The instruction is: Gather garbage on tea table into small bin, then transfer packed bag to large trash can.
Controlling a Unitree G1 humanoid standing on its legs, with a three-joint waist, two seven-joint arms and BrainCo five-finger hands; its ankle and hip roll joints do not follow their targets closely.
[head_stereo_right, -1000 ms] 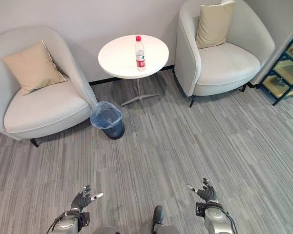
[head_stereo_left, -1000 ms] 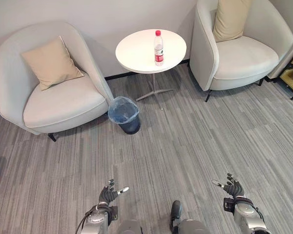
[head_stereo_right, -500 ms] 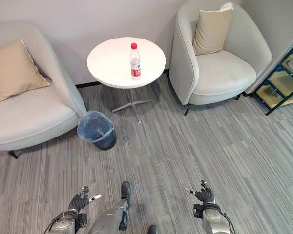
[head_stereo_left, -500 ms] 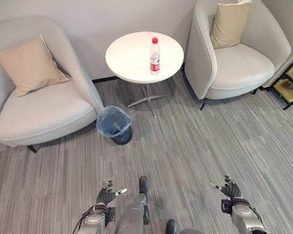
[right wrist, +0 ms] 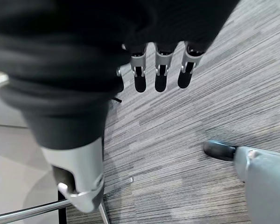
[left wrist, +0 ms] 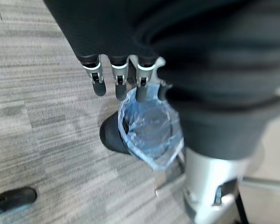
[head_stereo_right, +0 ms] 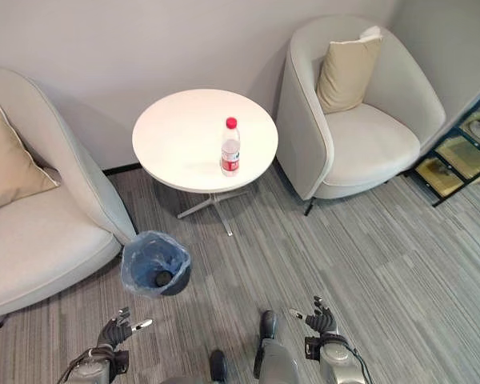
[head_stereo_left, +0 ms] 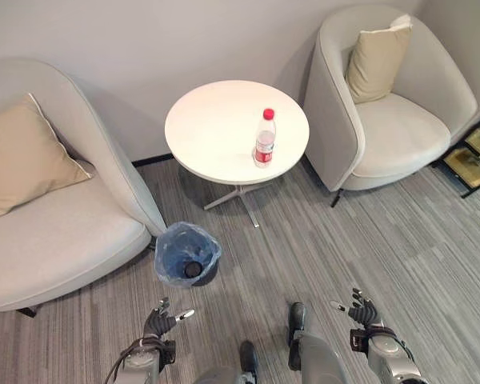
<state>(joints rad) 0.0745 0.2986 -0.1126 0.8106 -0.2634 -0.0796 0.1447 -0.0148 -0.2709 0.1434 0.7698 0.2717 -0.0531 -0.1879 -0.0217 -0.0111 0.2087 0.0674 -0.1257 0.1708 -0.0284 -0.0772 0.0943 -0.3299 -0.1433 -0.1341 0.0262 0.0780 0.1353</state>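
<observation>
A clear plastic water bottle with a red cap and red label (head_stereo_left: 264, 139) stands upright on the round white tea table (head_stereo_left: 216, 132), toward the edge of the top that faces the room and the right-hand chair. It is the one thing on the table top.

On the grey striped carpet just in front of the table, off toward the left-hand chair, sits the small dark bin lined with a blue translucent plastic bag (head_stereo_left: 187, 254). The bag's rim is folded out over the bin's edge, and something small and dark lies at the bottom. The bin stands near the front corner of the pale grey tub armchair (head_stereo_left: 56, 232) left of the table, which holds a beige square cushion (head_stereo_left: 20, 156) leaning against its back.

To the right of the table stands a second pale grey tub armchair (head_stereo_left: 400, 120), its side close to the table's edge, with a beige cushion (head_stereo_left: 376, 52) propped upright in the seat. Beyond that chair, furthest from the table, a dark metal shelf frame (head_stereo_left: 478, 148) shows at the wall.

The robot's left hand (head_stereo_left: 162, 322) hangs low above the carpet, just on the room side of the bin, fingers straight and released, holding nothing. The right hand (head_stereo_left: 360, 310) hangs over bare carpet well apart from the table, fingers likewise relaxed and empty.
</observation>
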